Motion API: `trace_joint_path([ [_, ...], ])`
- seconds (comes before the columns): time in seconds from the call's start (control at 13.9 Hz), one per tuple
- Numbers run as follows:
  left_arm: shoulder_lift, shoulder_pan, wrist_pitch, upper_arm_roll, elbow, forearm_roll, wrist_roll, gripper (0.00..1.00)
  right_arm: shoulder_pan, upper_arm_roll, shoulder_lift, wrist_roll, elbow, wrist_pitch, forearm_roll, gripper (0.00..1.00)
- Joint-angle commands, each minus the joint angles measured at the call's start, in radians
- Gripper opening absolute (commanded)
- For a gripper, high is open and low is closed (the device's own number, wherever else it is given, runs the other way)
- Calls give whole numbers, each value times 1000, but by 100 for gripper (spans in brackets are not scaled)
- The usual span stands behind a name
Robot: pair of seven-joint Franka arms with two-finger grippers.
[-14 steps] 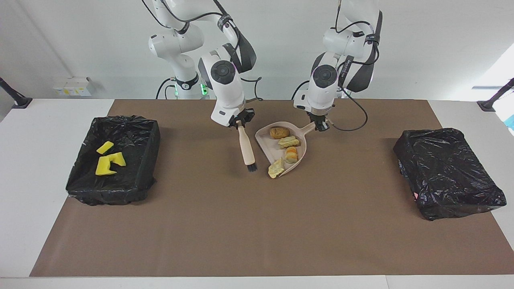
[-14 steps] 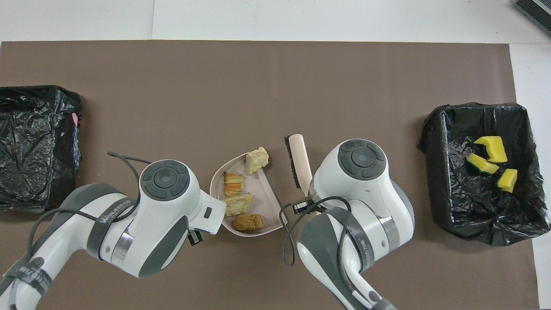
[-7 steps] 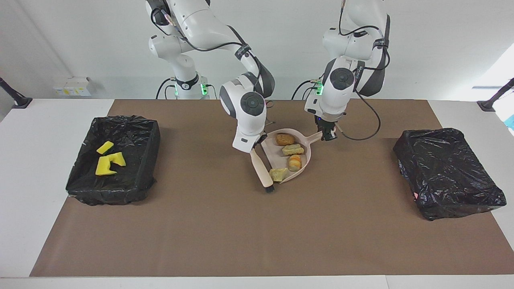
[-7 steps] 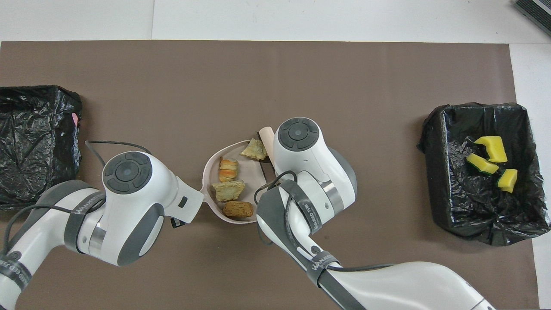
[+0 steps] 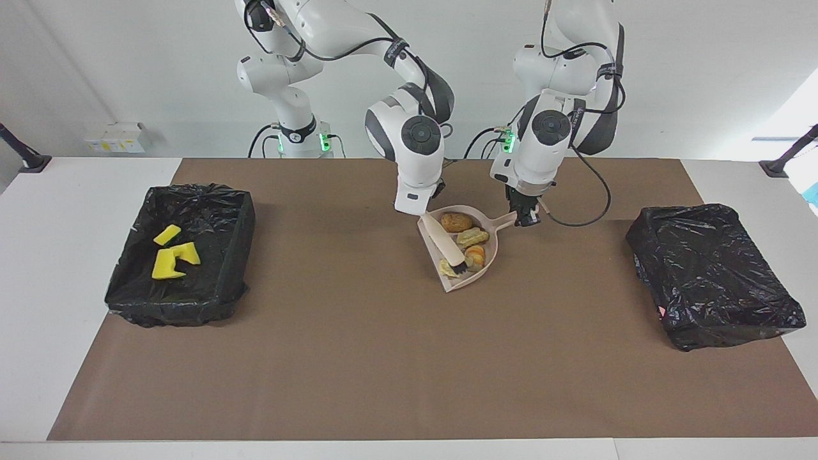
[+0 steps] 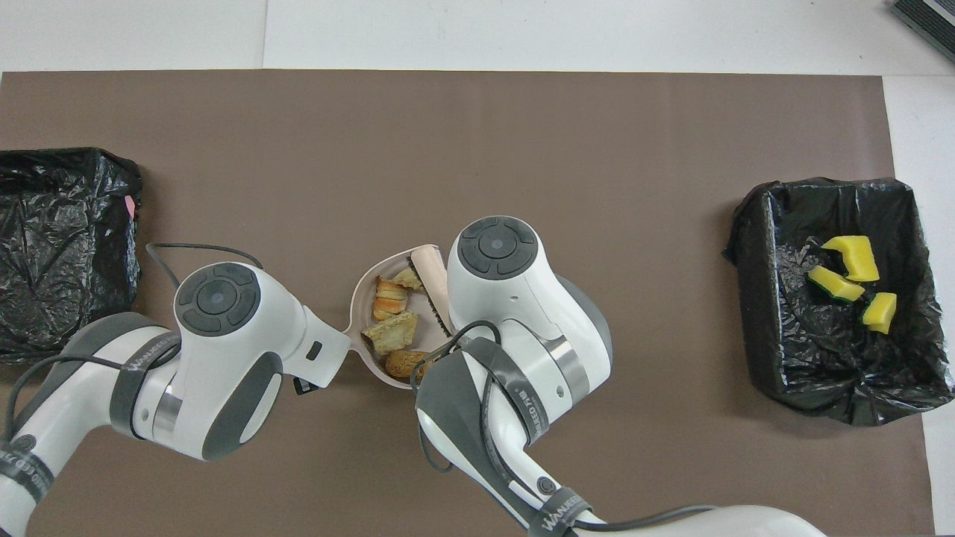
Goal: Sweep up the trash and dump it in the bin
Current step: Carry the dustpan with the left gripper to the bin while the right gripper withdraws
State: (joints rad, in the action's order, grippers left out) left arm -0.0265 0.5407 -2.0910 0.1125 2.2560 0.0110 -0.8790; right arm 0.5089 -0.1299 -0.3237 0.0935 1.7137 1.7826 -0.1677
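A brown mat [image 5: 358, 358] covers the white surface [image 5: 57, 332]. Both bins, one [image 5: 211, 287] and the other [image 5: 716, 281], wear crinkled glossy black liners. Bright yellow sponge bits [image 5: 172, 259], one green-backed, sit against the black. The dustpan [image 5: 489, 252] is pale beige, its lumps [image 5: 465, 237] tan and golden brown. The brush [image 5: 441, 243] is beige with black bristles.

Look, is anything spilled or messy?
Nothing is spilled. All four crumbly lumps sit in the dustpan, the brush is held beside them, and three yellow sponge bits are already in the bin at the right arm's end.
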Motion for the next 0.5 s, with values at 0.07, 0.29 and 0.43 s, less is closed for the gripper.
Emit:
trace_joint_path([
  [0.07, -15, -36, -29, -1, 20, -89, -111, 0, -99, -1, 90, 73, 30, -127, -18, 0],
  [0.29, -7, -91, -40, 0, 16, -163, -259, 0, -101, 1, 175, 248, 49, -201, -9, 0],
  [0.43, 0, -126, -40, 0, 11, -225, -349, 0, -67, -2, 236, 359, 149, -165, 3, 0],
])
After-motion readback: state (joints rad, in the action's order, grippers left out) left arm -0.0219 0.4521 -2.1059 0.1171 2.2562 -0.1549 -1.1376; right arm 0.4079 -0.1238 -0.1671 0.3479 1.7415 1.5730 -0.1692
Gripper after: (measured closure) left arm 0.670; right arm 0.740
